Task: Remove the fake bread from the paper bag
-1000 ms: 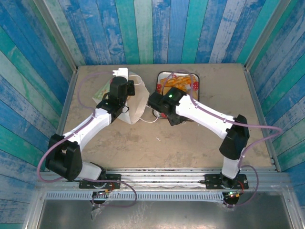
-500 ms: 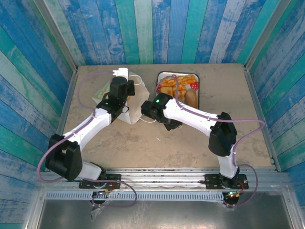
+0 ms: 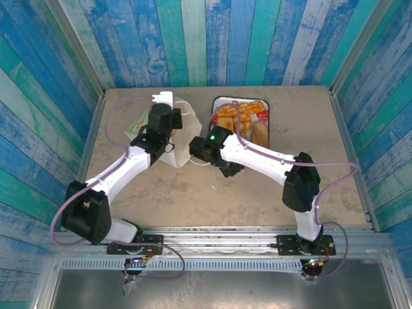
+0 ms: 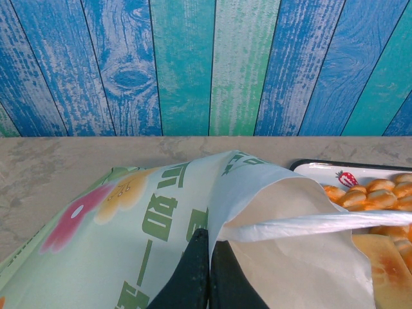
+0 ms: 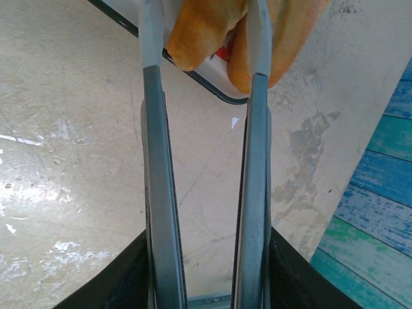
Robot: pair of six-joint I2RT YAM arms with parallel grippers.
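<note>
Blue and teal painted planks (image 3: 212,38) wall in a beige table (image 3: 257,199); seen from above, the paper bag (image 3: 183,138) lies at about 11 o'clock from the middle of the table, on its side; in the left wrist view the left gripper (image 4: 209,243) has its two dark fingers pressed together on the edge of the bag's mouth, pinching the paper, and a white handle (image 4: 309,222) stretches across the opening toward 3 o'clock; the bag's face carries green lettering; at about 1 o'clock stands a white tray (image 3: 270,111) with a dark rim, just beside the bag, and the fake bread (image 3: 233,116) lies on it, golden-orange pieces close together; the right gripper (image 5: 205,16) has its fingers apart, bare table between them, its tips at the near corner of the tray, where two orange pieces show.
</note>
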